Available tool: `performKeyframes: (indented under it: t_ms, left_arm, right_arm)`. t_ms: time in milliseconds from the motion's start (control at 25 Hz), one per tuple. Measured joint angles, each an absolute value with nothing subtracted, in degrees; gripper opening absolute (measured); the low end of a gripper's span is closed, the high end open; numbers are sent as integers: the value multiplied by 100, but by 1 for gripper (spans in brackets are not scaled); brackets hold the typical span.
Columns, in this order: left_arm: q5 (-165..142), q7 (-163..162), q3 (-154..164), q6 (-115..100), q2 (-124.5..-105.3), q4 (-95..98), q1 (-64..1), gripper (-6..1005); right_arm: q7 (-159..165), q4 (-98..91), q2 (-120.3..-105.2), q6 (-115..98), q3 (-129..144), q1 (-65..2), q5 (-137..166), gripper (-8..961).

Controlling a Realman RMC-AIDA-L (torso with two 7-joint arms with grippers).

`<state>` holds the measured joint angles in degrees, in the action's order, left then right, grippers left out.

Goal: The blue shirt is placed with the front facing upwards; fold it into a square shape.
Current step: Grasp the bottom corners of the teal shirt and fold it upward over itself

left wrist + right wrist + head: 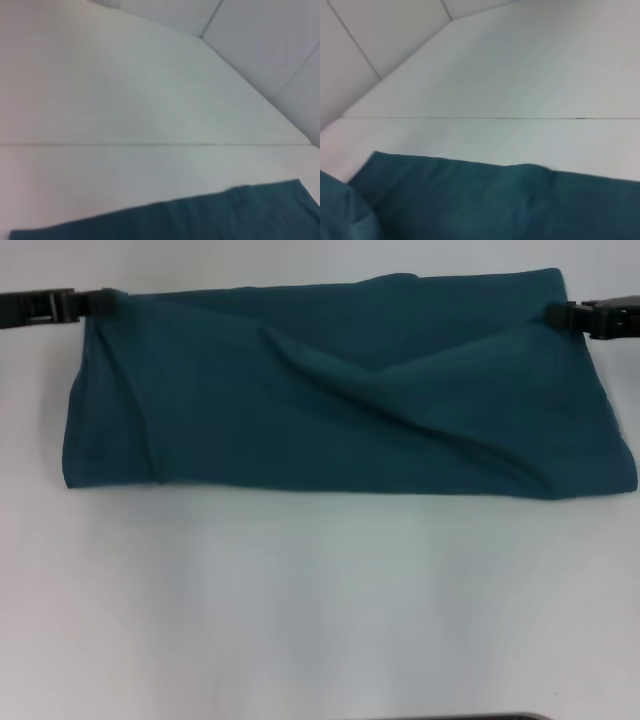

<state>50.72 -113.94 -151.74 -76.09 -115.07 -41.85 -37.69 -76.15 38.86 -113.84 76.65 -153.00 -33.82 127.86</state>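
Bare white table fills the stretch closest to me, with a dark sliver of something I can't identify at the very near edge of the head view. Beyond that lies the blue shirt, spread as a wide, low band across the far half of the table.

Starting at the left, my left gripper sits at the shirt's far-left corner, its tip touching or buried in the cloth; it is clamped shut, and the fingers vanish into the fabric. The left wrist view shows the shirt's edge against the table top, with grey panels beyond.

Across the middle, diagonal creases run through the fabric and a soft ridge rises toward the far edge. No sleeves, collar or hem stick out, so I judge that the sleeves are tucked in and one lengthwise fold is done. What remains is a long rectangle, far wider than deep, so I'd say it needs at least one more fold, side to side, to reach a square.

On the right, my right gripper meets the far-right corner the same way; it too is clamped on the cloth. Its wrist camera shows shirt, table and grey panels beyond.

No lettering, tag or brand is readable on the exposed cloth.
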Motion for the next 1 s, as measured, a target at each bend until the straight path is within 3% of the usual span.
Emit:
performKeyframes:
  t_ms: [640,1000]
  left_arm:
    - [5088,-11385,-14686,-6067,-11916,-4114,-4012,0]
    - [5088,-11394,-14521,-5500,-11957,-3984,-4123,0]
  right_arm:
    - [-8567,3044,-11569,5503,-15111,-3767,12275,90]
    - [-8744,3100,-11551,5372,-15083,-3779,11926,100]
